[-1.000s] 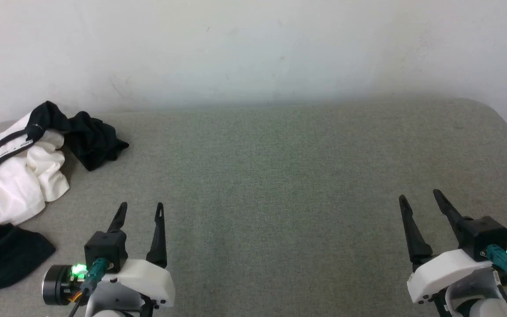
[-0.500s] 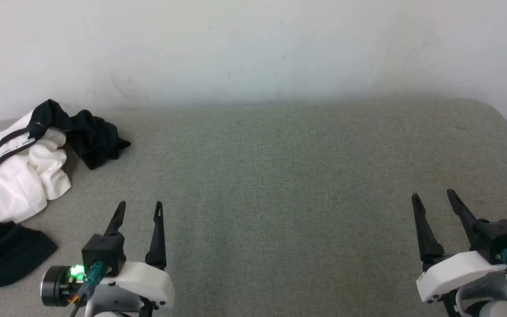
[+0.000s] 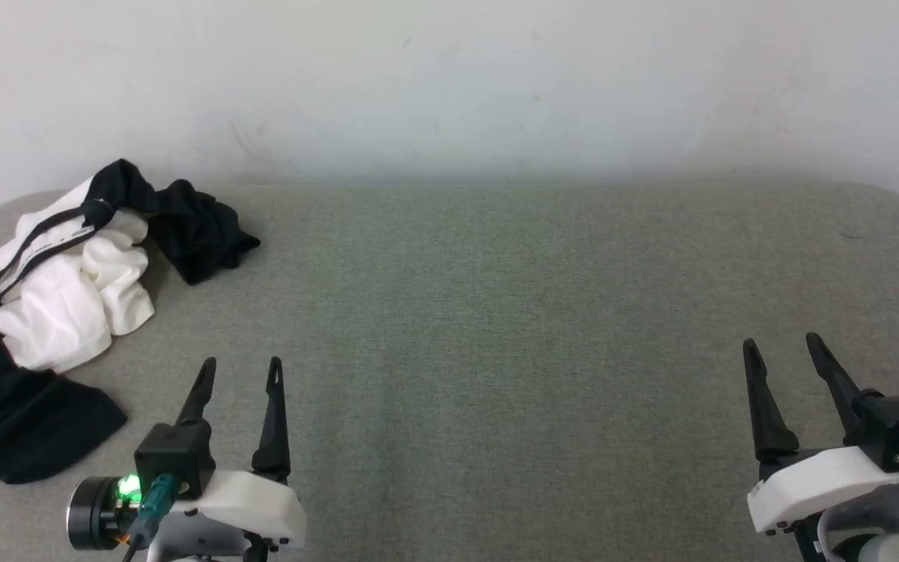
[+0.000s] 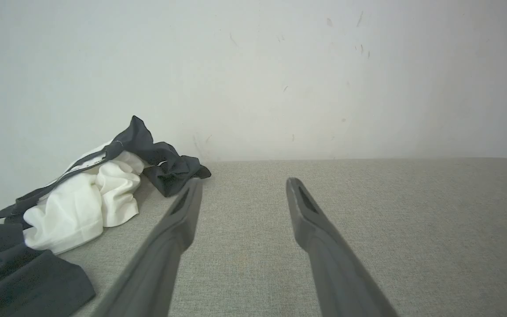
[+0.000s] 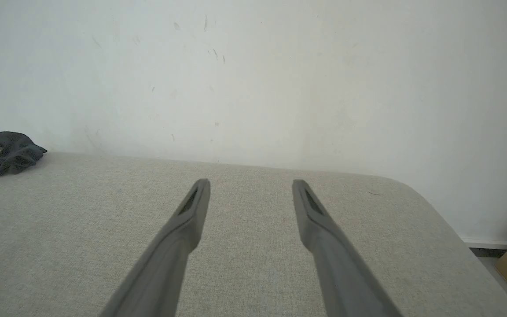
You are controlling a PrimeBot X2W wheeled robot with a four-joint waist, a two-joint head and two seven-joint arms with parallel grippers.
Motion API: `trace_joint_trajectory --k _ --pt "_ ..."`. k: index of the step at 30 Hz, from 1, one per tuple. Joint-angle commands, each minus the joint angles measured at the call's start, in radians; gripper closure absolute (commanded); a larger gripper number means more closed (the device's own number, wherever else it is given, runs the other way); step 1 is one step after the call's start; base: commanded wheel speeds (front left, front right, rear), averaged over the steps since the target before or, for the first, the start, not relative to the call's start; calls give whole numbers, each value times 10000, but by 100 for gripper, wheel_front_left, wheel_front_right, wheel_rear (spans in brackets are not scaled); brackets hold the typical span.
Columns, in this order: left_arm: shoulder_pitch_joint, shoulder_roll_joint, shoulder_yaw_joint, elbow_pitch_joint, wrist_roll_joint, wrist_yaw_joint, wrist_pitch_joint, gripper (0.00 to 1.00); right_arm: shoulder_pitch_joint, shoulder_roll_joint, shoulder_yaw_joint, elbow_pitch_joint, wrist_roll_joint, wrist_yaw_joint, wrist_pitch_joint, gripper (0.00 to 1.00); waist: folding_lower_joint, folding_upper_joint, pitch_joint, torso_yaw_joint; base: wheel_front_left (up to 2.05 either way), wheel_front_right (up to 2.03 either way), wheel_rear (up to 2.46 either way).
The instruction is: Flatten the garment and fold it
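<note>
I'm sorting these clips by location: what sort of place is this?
Probably a plain indoor test room, not clearly a home. A grey fabric-covered surface with rounded corners stands against a bare, scuffed white wall, and a crumpled black-and-white shirt lies on it at the left.

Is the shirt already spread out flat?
No, the shirt lies bunched in a heap at the far left of the grey padded surface, sleeves tangled.

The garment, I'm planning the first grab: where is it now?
Head view: the garment lies crumpled at the far left of the cushion, near the wall, ahead and left of the left claw.
</note>
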Motion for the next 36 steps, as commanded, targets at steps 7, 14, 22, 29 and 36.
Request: trace_joint_trajectory --k 7,14,22,29,36 --pt "267 -11 92 -166 -74 101 -259 0 71 14 20 126 72 -4 -243 0 0 0 -123 491 0 0 0" --pt "443 -13 146 -195 -123 122 -406 0 67 17 208 303 163 -4 -390 0 0 0 -225 965 0 0 0" --pt "671 -15 195 -217 -229 157 -573 0 58 20 392 515 264 -5 -556 0 0 0 -291 1612 0 0 0" --pt "795 -17 216 -205 -306 164 -719 0 42 22 463 692 316 -5 -703 0 0 0 -314 2239 0 0 0" --pt "916 -18 246 -249 -368 148 -866 0 11 24 501 857 453 -6 -849 0 0 0 -334 2834 0 0 0"
